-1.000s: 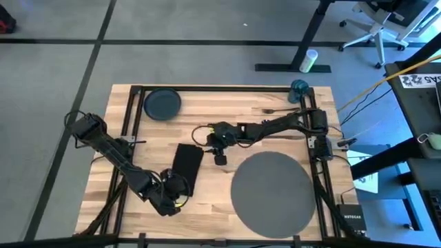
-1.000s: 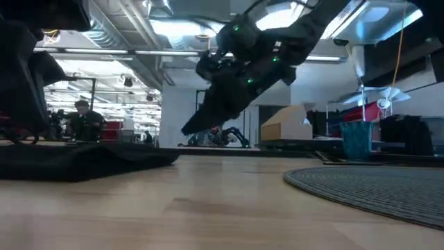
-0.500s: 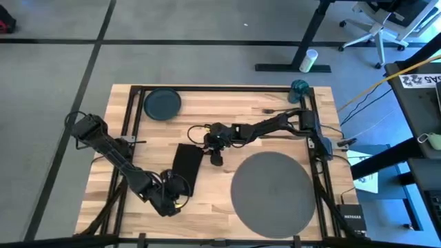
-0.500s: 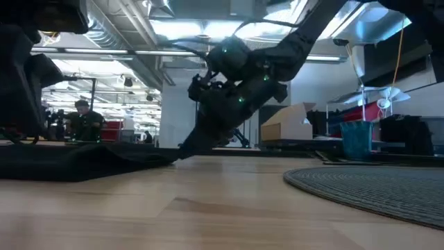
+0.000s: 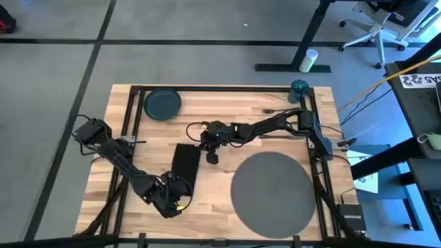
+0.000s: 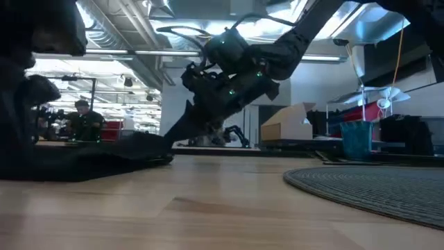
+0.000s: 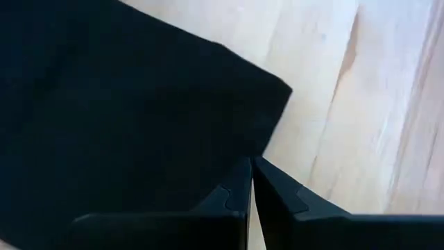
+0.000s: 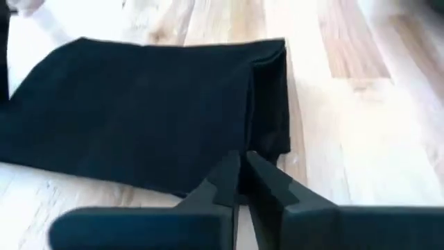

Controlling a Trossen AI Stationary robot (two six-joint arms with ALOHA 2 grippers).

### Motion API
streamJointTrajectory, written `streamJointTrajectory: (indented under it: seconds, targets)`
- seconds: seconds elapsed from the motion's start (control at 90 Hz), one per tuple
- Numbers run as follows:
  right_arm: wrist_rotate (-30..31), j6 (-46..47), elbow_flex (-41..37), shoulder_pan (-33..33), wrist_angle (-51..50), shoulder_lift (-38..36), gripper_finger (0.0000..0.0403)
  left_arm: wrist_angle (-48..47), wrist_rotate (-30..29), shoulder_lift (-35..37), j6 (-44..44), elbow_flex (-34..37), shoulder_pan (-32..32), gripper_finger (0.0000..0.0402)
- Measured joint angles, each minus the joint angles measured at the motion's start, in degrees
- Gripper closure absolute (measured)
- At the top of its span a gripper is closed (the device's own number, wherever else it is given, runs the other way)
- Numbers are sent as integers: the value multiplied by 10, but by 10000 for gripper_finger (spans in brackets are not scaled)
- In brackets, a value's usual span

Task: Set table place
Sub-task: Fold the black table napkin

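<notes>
The black napkin [image 5: 185, 164] lies flat on the wooden counter [image 5: 227, 110], left of the large grey placemat [image 5: 273, 191] and well apart from the dark plate [image 5: 162, 103] at the far left corner. The right hand [image 5: 211, 156] sits at the napkin's far right corner, its fingers [image 8: 229, 177] pressed together on the cloth's folded edge. The left hand [image 5: 180, 195] sits at the napkin's near end, fingers [image 7: 239, 184] closed on that corner. A teal cup [image 5: 299, 87] stands at the far right corner, with cutlery [image 5: 278, 109] nearby. In the low view, a person [image 6: 83, 119] sits in the room behind.
</notes>
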State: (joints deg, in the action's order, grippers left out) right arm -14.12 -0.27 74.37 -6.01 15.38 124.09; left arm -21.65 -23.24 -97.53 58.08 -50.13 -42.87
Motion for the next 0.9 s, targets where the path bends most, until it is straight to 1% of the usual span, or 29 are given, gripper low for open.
streamJointTrajectory:
  seconds: [0.256,0.556,0.633,0.711,0.9]
  targets:
    - [10,-2,10,-4,-4,0,402,18,3,-9,4,0,-10,401]
    - [5,-2,10,-5,-66,0,398,17,4,-9,20,0,-23,401]
    - [4,-1,10,-5,-71,0,385,17,4,-9,20,0,-23,402]
    - [4,-1,10,-5,-71,0,363,17,3,-9,20,0,-23,401]
    - [7,17,10,-7,-61,0,287,17,3,-9,20,0,-23,402]
